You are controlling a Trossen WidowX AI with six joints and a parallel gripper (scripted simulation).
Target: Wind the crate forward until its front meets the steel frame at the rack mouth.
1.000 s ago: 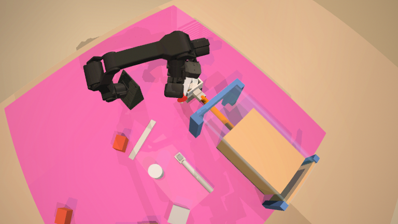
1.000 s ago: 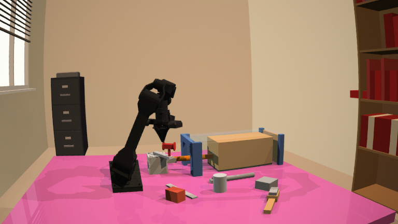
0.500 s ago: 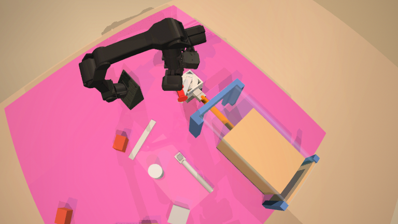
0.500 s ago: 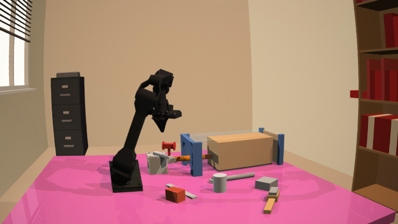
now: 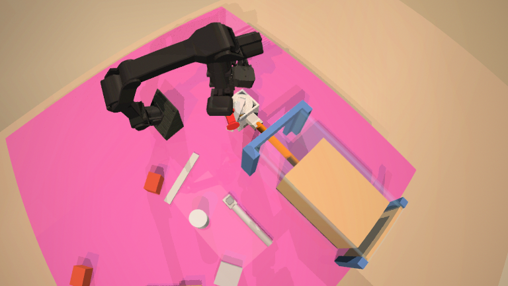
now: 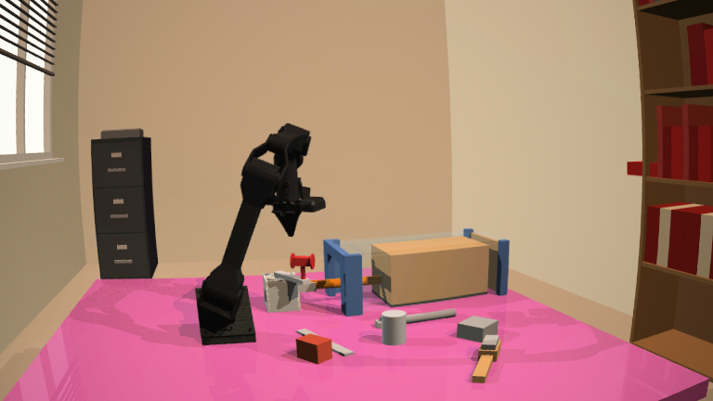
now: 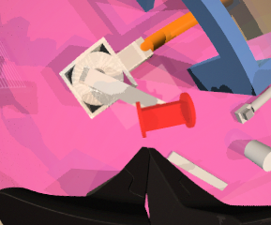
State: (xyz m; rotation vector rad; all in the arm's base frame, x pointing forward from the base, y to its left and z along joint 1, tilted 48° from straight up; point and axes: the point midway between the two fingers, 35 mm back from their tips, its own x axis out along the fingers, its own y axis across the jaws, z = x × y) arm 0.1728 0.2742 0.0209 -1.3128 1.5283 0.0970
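Observation:
The winch (image 5: 249, 102) (image 6: 273, 299) (image 7: 93, 96) bears the handle's flat arm (image 6: 290, 278) (image 7: 121, 89) across its top; the handle's red knob (image 5: 232, 124) (image 6: 303, 261) (image 7: 167, 115) stands at the arm's outer end. The square key is hidden. My gripper (image 6: 291, 234) (image 7: 146, 153) is shut and empty, above the knob and apart from it. An orange strap (image 5: 278, 144) (image 6: 328, 283) (image 7: 173, 32) runs through the blue steel frame (image 5: 278, 125) (image 6: 353, 286) (image 7: 229, 42) to the crate (image 5: 337, 192) (image 6: 431, 270). The crate sits flat, with a gap between its front and the frame.
A pale bar (image 5: 181, 177) (image 7: 198, 170), a grey cylinder (image 5: 198, 218) (image 6: 394, 328) (image 7: 262, 156), a long grey rod tool (image 5: 251, 222) (image 6: 431, 316), a red block (image 5: 153, 182) (image 6: 314, 348) and a grey block (image 5: 227, 273) (image 6: 477, 328) lie on the bench.

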